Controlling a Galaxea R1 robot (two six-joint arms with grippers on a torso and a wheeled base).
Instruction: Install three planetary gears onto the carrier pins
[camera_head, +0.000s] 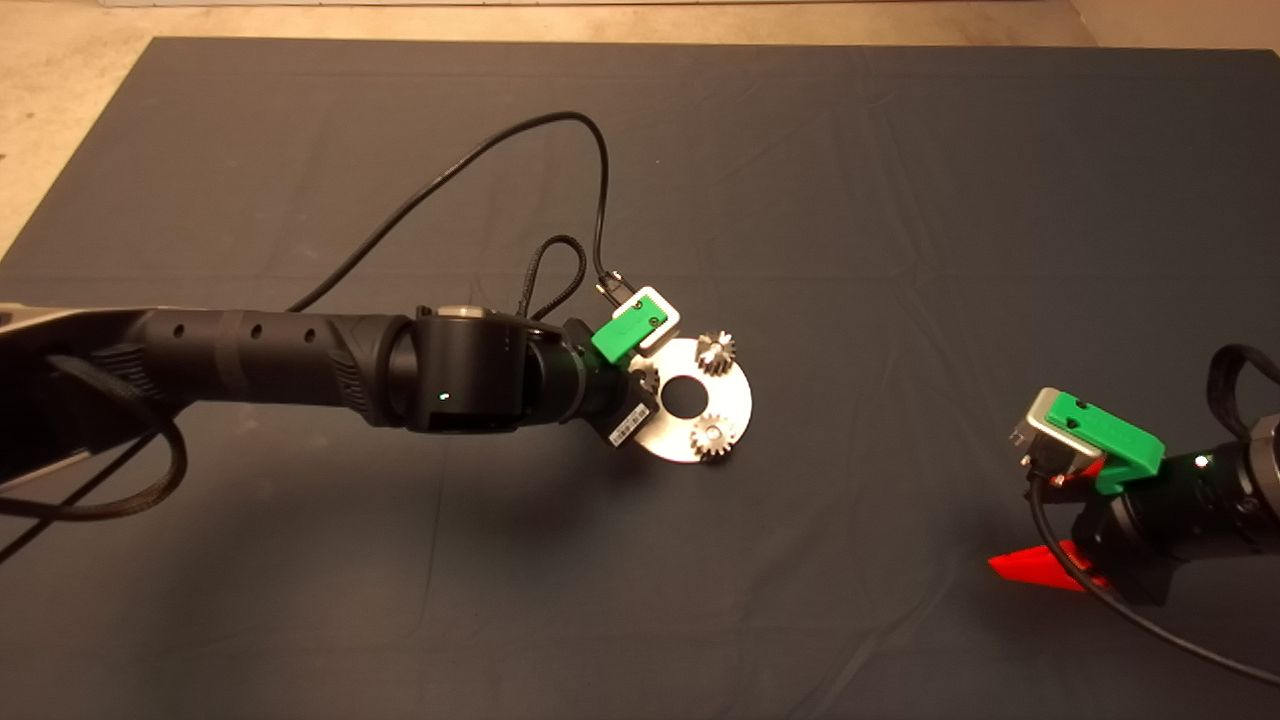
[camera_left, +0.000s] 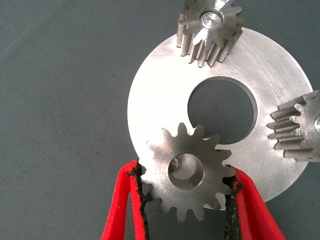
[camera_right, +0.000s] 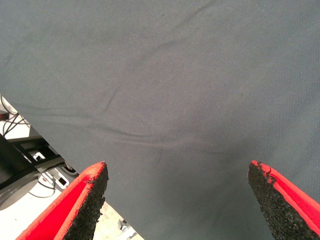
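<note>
Pinched between the two red fingers (camera_left: 122, 210) of the left gripper (camera_left: 186, 192) is the third gear (camera_left: 186, 172), held flat by its toothed rim, one black pad against the teeth on each side. The jaws are almost fully closed, with the gear held between the fingers. Holding it by the rim leaves the centre hole free, and through that hole a bright rounded surface shows, which I take to be the top of the last pin, sitting a little off centre. Whether the gear has begun to slide onto it I cannot tell.

Just beyond the jaws lies the disc (camera_left: 160, 90) with its large centre hole, flat on the dark mat (camera_head: 900, 200). The held gear overlaps the disc's near edge, on the side closest to the fingers.

Farther out, past the centre hole, the two other gears (camera_left: 210, 30) are already seated on their pins, a silver pin end showing in the middle of one. The second seated gear (camera_left: 297, 127) is off to one side of the jaws.

Next comes a small sideways correction, then a straight push down before letting go.

Well apart from all this, the right gripper (camera_right: 177, 200) waits at the lower right of the mat, its jaws wide open with nothing between them.
</note>
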